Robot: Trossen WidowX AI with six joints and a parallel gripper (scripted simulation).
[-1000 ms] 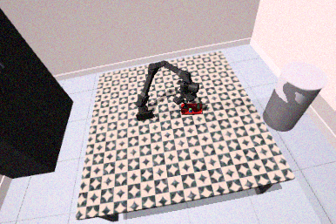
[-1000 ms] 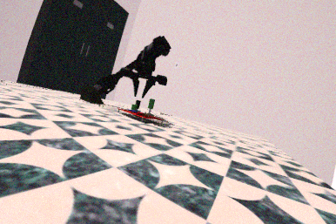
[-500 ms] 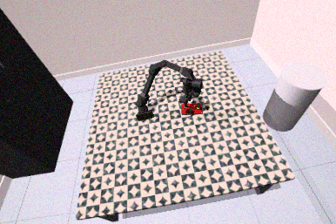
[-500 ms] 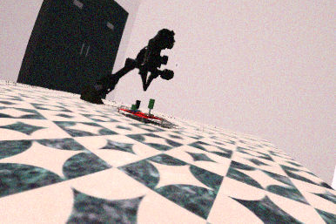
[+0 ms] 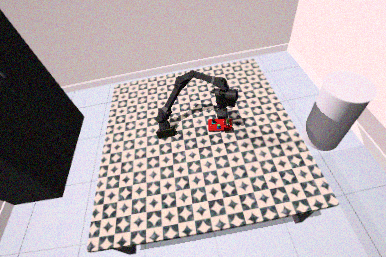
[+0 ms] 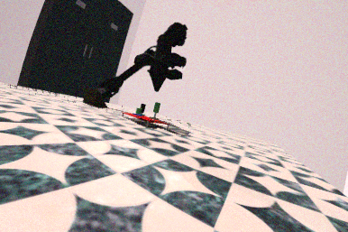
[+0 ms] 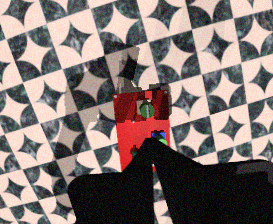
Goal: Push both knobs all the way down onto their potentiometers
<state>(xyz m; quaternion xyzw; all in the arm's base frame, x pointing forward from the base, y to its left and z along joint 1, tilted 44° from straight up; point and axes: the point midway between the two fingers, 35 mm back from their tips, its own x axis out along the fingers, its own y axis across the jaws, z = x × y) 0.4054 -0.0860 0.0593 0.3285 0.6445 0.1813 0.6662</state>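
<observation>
The red circuit board (image 5: 213,128) (image 6: 131,115) (image 7: 129,131) stands on the table. A tall green knob (image 6: 156,107) (image 7: 147,110) stands up on a thin shaft, with a gap under it in the exterior view. A lower green knob (image 6: 139,111) sits over a blue part, partly hidden by the fingers in the wrist view. A dark knob (image 6: 142,106) stands beside it; how far down it sits is unclear. My gripper (image 6: 157,90) (image 7: 149,141) is shut and empty, with its fingertips above the board, clear of the knobs.
The patterned table (image 5: 165,192) (image 6: 180,164) carries the board and the arm's base (image 5: 166,131) (image 6: 96,98). A grey and white cylinder (image 5: 335,112) stands beyond the table's right side. A black cabinet (image 5: 35,117) (image 6: 77,38) stands off the table.
</observation>
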